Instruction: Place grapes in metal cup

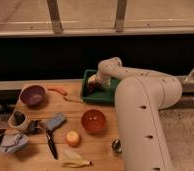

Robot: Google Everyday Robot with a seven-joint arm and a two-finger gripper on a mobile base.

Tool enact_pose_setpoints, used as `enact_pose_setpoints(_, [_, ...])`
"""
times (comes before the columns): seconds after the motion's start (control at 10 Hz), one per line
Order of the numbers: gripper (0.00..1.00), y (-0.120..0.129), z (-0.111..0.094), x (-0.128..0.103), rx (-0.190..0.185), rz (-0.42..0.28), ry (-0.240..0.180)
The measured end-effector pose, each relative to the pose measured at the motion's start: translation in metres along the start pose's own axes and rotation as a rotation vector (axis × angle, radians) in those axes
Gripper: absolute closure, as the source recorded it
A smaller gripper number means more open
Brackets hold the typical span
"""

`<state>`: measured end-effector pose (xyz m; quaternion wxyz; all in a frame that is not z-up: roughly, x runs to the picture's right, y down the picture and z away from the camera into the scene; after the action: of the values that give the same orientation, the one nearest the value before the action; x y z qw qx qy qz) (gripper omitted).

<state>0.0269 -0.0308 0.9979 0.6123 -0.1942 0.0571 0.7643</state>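
The grapes [92, 88] are a dark clump lying in the left part of a green tray [107, 96] at the back of the table. My gripper [94, 81] reaches down into the tray right over the grapes, at or touching them. The white arm [140, 100] curves from the right foreground to the tray. The metal cup [116, 146] stands near the table's front right edge, shiny and small, partly hidden by the arm.
An orange bowl [93, 121] sits mid-table and a purple bowl [32, 94] at back left. A pale cup with dark contents [17, 119], blue sponge [55, 121], black tool [51, 144], orange fruit [72, 138], banana peel [75, 161] and cloth [12, 142] fill the left and front.
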Motion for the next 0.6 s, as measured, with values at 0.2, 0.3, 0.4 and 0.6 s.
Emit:
enact_pose_setpoints(0.2, [0.2,0.008,0.011,0.005,-0.013,-0.008,0.018])
enact_pose_setpoints(0.3, [0.2,0.011,0.015,0.007,-0.022,-0.004,0.026])
enact_pose_setpoints(0.4, [0.2,0.008,0.02,0.009,-0.038,0.02,0.035])
enact_pose_setpoints(0.6, [0.2,-0.001,0.026,0.012,-0.066,0.082,0.046])
